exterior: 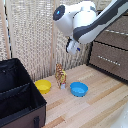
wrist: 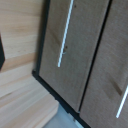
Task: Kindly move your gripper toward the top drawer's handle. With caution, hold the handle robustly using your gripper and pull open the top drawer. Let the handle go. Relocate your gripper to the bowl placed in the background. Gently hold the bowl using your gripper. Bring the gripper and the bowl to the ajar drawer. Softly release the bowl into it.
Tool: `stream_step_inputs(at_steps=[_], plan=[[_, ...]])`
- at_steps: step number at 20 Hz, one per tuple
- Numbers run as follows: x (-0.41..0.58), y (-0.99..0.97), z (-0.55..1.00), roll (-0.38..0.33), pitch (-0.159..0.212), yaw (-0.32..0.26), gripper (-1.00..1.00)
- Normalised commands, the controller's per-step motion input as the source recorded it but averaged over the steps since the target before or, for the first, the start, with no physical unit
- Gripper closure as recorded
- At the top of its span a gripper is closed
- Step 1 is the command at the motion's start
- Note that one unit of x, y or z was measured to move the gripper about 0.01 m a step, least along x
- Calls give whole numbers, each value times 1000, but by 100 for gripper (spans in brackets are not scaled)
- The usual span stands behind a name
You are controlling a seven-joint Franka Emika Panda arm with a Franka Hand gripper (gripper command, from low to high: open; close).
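Far over at 9 o'clock of the exterior view, a black case point(exterior: 17, 92) on the pale wooden counter point(exterior: 95, 112). Just right of it, at about 7 o'clock from the end effector, the yellow bowl point(exterior: 43, 86), upright and untouched, followed by a toy giraffe point(exterior: 60, 76) and a blue bowl point(exterior: 78, 89). Above these, hanging clear of the counter, the end effector point(exterior: 73, 48) of the only arm here, tip tilted downward. Too small and blurred to show as open or closed, with no fingers caught in the wrist view, so cannot tell; touching nothing in either view. Further right, at roughly 2 o'clock from the end effector and well apart from it, the top drawer point(exterior: 114, 37) of the dark dresser, shut flush. Across its front the handle point(exterior: 118, 32), a thin silver bar with its long axis close to the 9-to-3 line, dipping slightly at the right end, facing out over the counter. Below, the lower drawer point(exterior: 107, 62) with a like bar. In the wrist view, both bars along a 1-to-7 line, the handle point(wrist: 122, 100) probably the one farther from the counter. Likely calling for a reach toward 2 o'clock and a grip across the bar, not along it
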Motion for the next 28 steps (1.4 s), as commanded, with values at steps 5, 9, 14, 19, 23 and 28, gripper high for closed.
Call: stream_step_inputs(at_steps=[5, 9, 14, 19, 23, 28], plan=[[173, -26, 324, -296, 0, 61, -100], [166, -246, 295, -297, -13, -9, -100], [109, -432, 270, -254, -6, -68, -100], [149, -345, 250, -155, -4, -207, -100], [169, -184, 229, -87, -137, -287, -100], [230, -130, 161, -90, -276, -224, -100]])
